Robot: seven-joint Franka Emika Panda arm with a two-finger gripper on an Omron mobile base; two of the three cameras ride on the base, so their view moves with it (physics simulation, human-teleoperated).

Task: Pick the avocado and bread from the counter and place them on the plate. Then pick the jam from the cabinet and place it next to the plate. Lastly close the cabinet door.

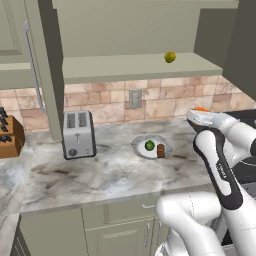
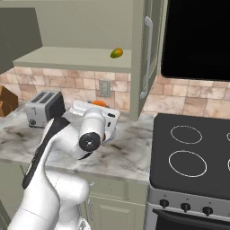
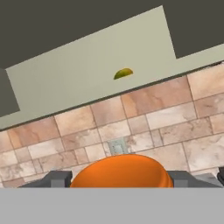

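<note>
- Left base view: the small squat orange jam jar (image 1: 201, 108) shows as an orange sliver at the white two-finger gripper (image 1: 199, 116), raised above the right end of the grey-white marble counter with dark veins (image 1: 100, 175). Its long axis cannot be told here.
- On the counter lies the round pale plate with speckled rim (image 1: 139, 148); the small dark green avocado (image 1: 149, 145) and the reddish-brown bread chunk (image 1: 161, 150) sit on it side by side, bread to the right.
- A silver two-slot toaster (image 1: 78, 134) stands left of the plate; a brown knife block (image 1: 10, 136) stands at the far left.
- The olive-grey wall cabinet (image 1: 140, 67) is open; its tall panelled door with silver bar handle (image 1: 42, 65) swings out at left. A yellow-green round fruit (image 1: 170, 57) rests on the shelf.
- Right base view: the jam (image 2: 99, 103) peeks above the gripper (image 2: 96, 107), in front of the tan tiled backsplash (image 2: 67, 85). A black stove with ring burners (image 2: 188, 152) adjoins the counter (image 2: 121, 152) on the right.
- Hand view: the jam's orange lid (image 3: 121, 171) bulges between the two grey fingers (image 3: 54, 179), which clamp it on either side; lid faces the camera.
</note>
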